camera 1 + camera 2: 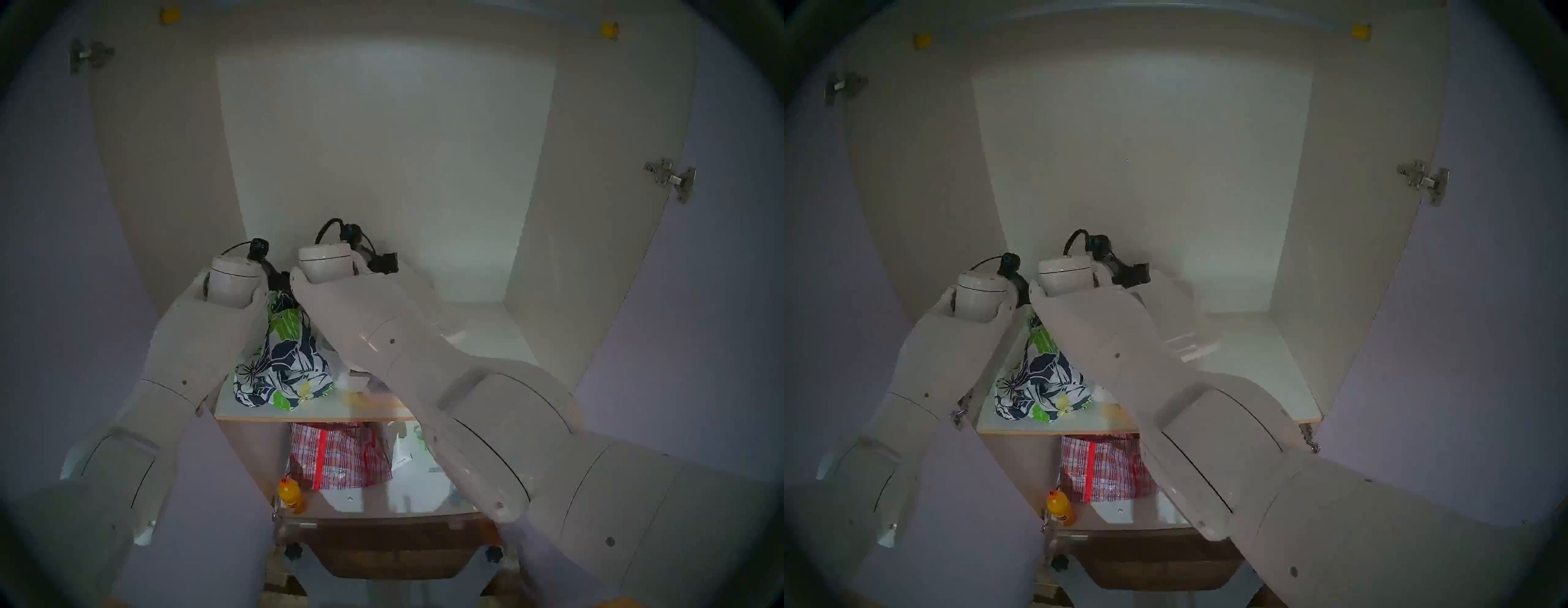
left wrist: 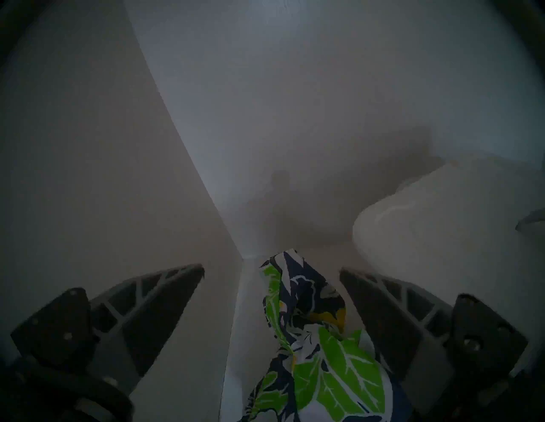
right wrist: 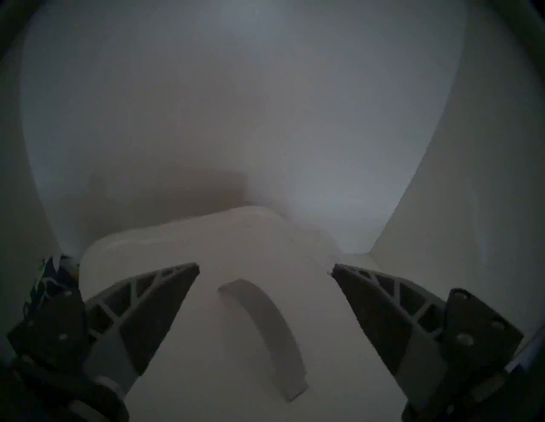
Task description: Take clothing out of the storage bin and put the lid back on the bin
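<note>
The soft navy-and-white floral garment with lime-green patches [image 1: 283, 361] lies heaped on the white cupboard shelf [image 1: 365, 409], under the left gripper [image 2: 271, 269], whose jaws stand apart and empty. The right gripper [image 3: 265, 268], also spread wide, hovers above the white rectangular plastic lid [image 3: 224, 241] with its grey handle [image 3: 265, 333]

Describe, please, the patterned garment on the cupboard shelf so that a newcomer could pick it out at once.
Look at the upper shelf of the open white cupboard, near its front edge on the left, between the robot's two arms. There lies a crumpled garment, beside the white lid with the grey handle. Its navy and white leaf print with lime-green patches sets it apart; the red-checked bag sits on the shelf below.
</note>
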